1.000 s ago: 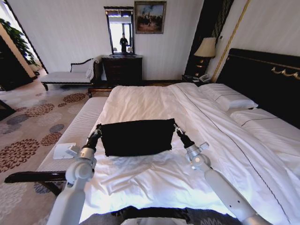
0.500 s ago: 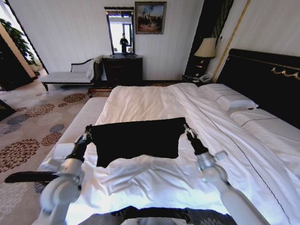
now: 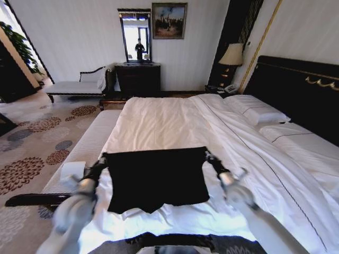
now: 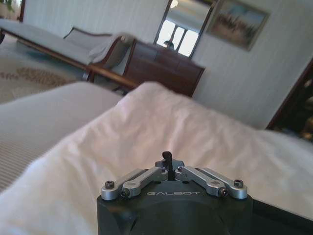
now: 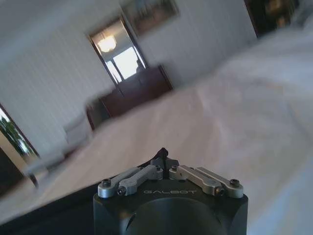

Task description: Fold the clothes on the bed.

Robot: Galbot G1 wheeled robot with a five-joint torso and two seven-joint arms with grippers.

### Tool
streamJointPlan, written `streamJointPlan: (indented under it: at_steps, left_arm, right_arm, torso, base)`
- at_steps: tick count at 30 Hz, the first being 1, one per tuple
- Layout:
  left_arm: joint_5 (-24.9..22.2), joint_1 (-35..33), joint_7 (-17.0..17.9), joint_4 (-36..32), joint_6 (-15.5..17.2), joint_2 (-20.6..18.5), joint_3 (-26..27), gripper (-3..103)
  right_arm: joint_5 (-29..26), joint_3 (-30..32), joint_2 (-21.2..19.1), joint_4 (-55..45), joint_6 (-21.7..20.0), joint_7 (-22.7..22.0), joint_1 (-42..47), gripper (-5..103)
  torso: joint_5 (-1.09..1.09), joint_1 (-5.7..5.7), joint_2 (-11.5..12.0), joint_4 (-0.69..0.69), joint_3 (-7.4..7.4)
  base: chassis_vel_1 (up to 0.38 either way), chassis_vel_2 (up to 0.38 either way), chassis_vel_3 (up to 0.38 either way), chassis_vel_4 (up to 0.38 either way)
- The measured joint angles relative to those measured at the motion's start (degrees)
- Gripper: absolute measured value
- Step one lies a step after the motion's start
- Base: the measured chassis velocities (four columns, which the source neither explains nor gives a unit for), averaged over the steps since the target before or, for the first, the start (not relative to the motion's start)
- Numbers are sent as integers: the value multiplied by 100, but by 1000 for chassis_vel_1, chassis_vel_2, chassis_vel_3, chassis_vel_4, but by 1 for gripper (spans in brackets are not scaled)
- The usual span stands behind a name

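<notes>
R gripper (image 5: 164,152): fingers pinching together at tip, black cloth edge (image 5: 58,208) trailing beside body. White bed (image 5: 220,127) spreading beyond. Far wall: dark dresser (image 5: 139,90) standing under mirror (image 5: 120,56); picture (image 5: 149,12) hanging alongside.

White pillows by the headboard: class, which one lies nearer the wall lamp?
The far pillow, at the bed's top corner by the lamp. The other pillow lies nearer the camera, farther from that lamp.

The T-shirt (image 3: 156,177) hangs between my left claw (image 3: 101,163) and right claw (image 3: 207,156) — over the bed (image 3: 159,116), pillows (image 3: 258,112) to my right
</notes>
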State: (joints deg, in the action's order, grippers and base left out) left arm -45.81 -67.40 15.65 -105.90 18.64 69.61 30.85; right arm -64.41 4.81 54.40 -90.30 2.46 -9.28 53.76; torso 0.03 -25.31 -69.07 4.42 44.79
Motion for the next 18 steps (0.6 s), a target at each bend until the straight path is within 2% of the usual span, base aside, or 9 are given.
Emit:
streamJointPlan:
  at_steps: [3, 4, 6, 8, 10, 11, 15, 17, 18]
  left_arm:
    - [246, 967, -242, 1766, -306, 235, -433, 1]
    - [246, 967, -242, 1766, -306, 235, -433, 1]
    - [311, 1383, -469, 2502, -526, 347, -530, 1]
    - [305, 1645, -775, 3063, -711, 396, -581, 1]
    - [290, 1695, -886, 3187, -776, 405, -587, 1]
    - [239, 1736, -1075, 3357, -910, 424, -587, 1]
    - [171, 1706, -1291, 3430, -1109, 449, -573, 1]
    - [41, 1507, -1636, 3331, -1428, 455, -544, 1]
    - [41, 1507, -1636, 3331, -1428, 455, -544, 1]
  right_arm:
    - [79, -785, 517, 1846, 189, 424, -1226, 1]
    - [79, -785, 517, 1846, 189, 424, -1226, 1]
    - [207, -947, 896, 2782, 352, 777, -1620, 1]
    - [278, -954, 1218, 3415, 457, 1246, -1854, 1]
    - [300, -931, 1304, 3567, 491, 1419, -1903, 1]
    - [337, -864, 1435, 3792, 575, 1765, -1957, 1]
    - [341, -768, 1530, 3932, 678, 2105, -1963, 1]
    - [104, -646, 1532, 3892, 861, 2651, -1855, 1]
    - [104, -646, 1532, 3892, 861, 2651, -1855, 1]
  torso:
    - [-10, -1, 1, -1, 1]
    - [-10, -1, 1, -1, 1]
    - [1, -1, 1, -2, 1]
    - [-5, 0, 1, 0, 0]
    - [-5, 0, 1, 0, -1]
    - [-2, 2, 0, -2, -2]
    - [-3, 3, 0, -1, -2]
    - [-4, 4, -1, -1, -3]
    - [-4, 4, -1, -1, -3]
  base:
    - [0, 0, 0, 0]
    - [0, 0, 0, 0]
    - [0, 0, 0, 0]
    - [0, 0, 0, 0]
    - [0, 0, 0, 0]
    - [0, 0, 0, 0]
    - [0, 0, 0, 0]
    - [0, 0, 0, 0]
    - [0, 0, 0, 0]
